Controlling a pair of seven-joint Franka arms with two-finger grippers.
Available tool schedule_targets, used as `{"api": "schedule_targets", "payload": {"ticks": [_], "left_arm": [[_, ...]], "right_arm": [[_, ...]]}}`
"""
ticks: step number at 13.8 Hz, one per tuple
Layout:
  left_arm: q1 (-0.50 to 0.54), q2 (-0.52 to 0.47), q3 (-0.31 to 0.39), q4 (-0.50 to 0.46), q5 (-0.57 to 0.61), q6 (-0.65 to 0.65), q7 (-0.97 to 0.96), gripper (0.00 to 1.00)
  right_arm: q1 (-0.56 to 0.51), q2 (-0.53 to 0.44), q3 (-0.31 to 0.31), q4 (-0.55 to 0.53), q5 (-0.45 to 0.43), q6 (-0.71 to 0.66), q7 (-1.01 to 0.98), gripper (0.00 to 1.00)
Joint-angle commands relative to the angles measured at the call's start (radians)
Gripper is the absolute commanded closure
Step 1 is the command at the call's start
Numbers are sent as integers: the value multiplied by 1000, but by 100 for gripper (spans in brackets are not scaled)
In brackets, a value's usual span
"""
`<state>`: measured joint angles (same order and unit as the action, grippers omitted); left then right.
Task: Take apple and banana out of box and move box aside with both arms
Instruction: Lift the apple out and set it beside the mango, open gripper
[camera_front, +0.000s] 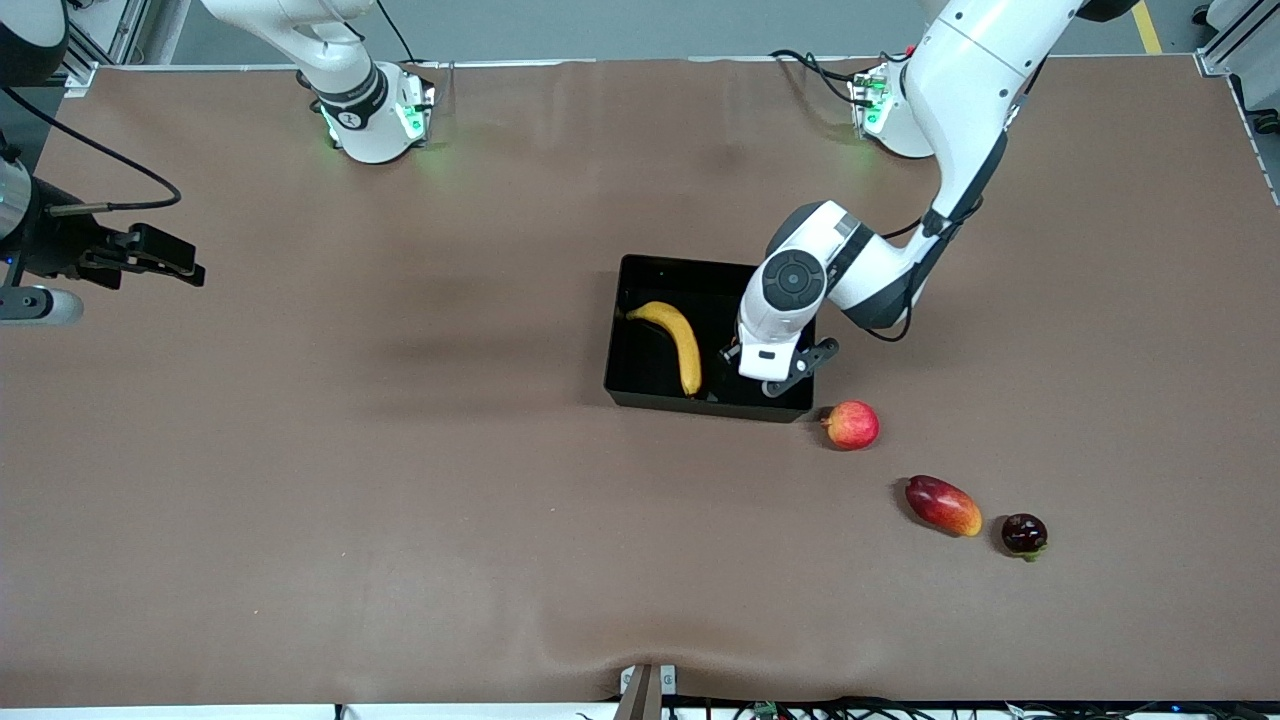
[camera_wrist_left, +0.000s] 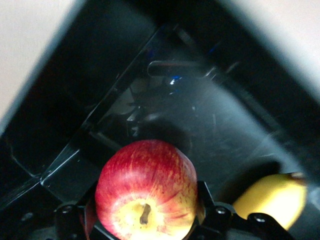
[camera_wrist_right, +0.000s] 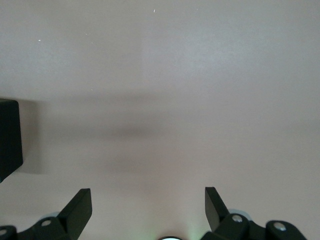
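Over the box (camera_front: 640, 398), low inside its corner toward the left arm's end, the left gripper (camera_wrist_left: 145, 216) has its fingers (camera_wrist_left: 209, 207) closed against both sides of an apple (camera_wrist_left: 145, 192). The apple is red with yellow streaks and its stem end faces the wrist camera. In the front view the arm's wrist hides this apple. The glossy black floor of the box lies just beneath it, and one end of the banana (camera_front: 680, 342) shows close beside it.

The banana lies in the box, along the side toward the right arm's end, curving from the wall farther from the front camera down to the nearer wall.

A pomegranate rests on the table (camera_front: 400, 500), just beside the box's nearer corner at the left arm's end. I cannot tell whether it touches the wall. Nearer the camera, and more toward the left arm's end, lie a mango (camera_front: 943, 505) and a small dark fruit (camera_front: 1024, 533) side by side, near each other but apart.

The right gripper (camera_wrist_right: 148, 202) waits over bare table well away at the right arm's end, its fingers spread wide with nothing between them.
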<state>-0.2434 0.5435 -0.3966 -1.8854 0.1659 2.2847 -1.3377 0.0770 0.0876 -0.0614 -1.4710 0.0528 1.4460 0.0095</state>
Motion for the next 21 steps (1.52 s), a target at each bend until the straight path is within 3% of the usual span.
{"api": "schedule_targets", "payload": {"ticks": [1,3,5,12,15,17,21], "left_arm": [[3,-27,4,165,23,-166,-11,100],[33,-27,7,297,23,-287,38,100],[114,-46,7,338,23,-333,157,100],[421,-42,9,275,27,-360,607,100],[519,27,7,259,140,-338,690,100],[568,61,7,215,233,-266,692,100],[642,122,7,134,291,-81,696,100]], "right_arm": [[6,1,0,37,5,-6,10,0],[18,1,2,35,6,-16,10,0],[21,-2,-5,35,7,-16,20,0],[49,15,-1,17,2,-29,7,0],[40,17,-1,17,4,-26,7,0],[53,30,-1,18,2,-4,9,0],[58,32,0,20,6,45,7,0]]}}
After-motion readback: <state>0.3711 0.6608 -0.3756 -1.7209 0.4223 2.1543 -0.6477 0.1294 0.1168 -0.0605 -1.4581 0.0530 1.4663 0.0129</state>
